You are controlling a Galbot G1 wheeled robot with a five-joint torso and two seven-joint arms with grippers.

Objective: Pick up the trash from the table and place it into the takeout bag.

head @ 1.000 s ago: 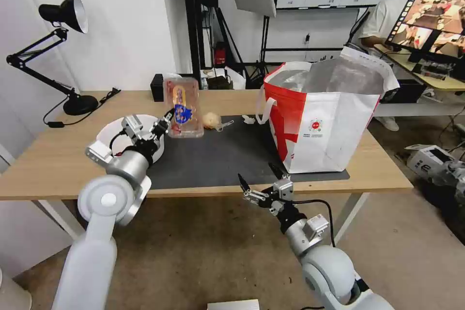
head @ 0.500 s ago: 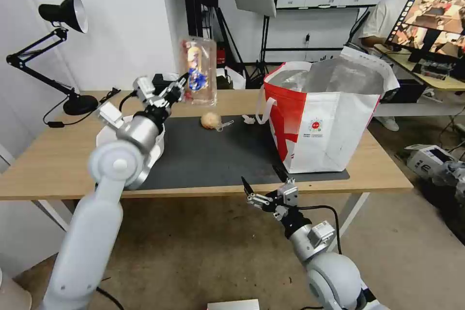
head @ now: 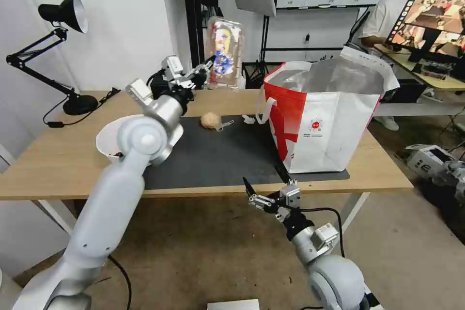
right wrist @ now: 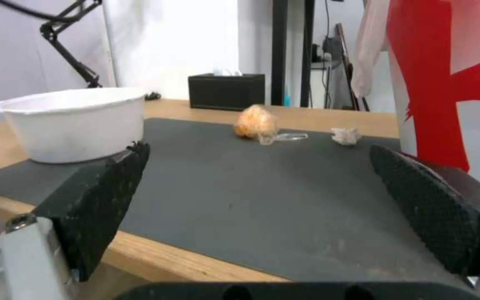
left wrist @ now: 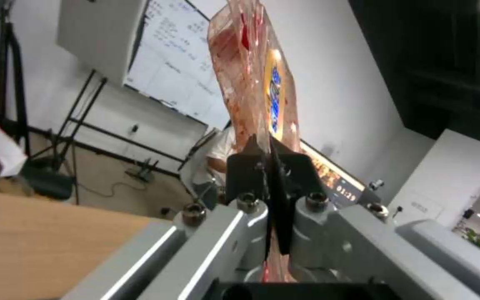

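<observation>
Above table [head: 58, 155], left claw [head: 206, 69] pinches tray [head: 224, 53] near foil-lined bag [head: 329, 116].

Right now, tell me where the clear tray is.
In the head view the tray hangs upright in the air, pinched by the left gripper, above the table's far edge and left of the bag.

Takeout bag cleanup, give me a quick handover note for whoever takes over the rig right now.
Left gripper: shut on the clear tray, held upright in the air above the table's far edge, left of the takeout bag.
Right gripper: open, empty, parked low at the table's near edge.
Done: tray lifted off the table; nothing seen going into the bag.
Left: drop the tray in, then the white bowl, tan lump in clear plastic, and white scrap, all on or at the grey mat.
</observation>
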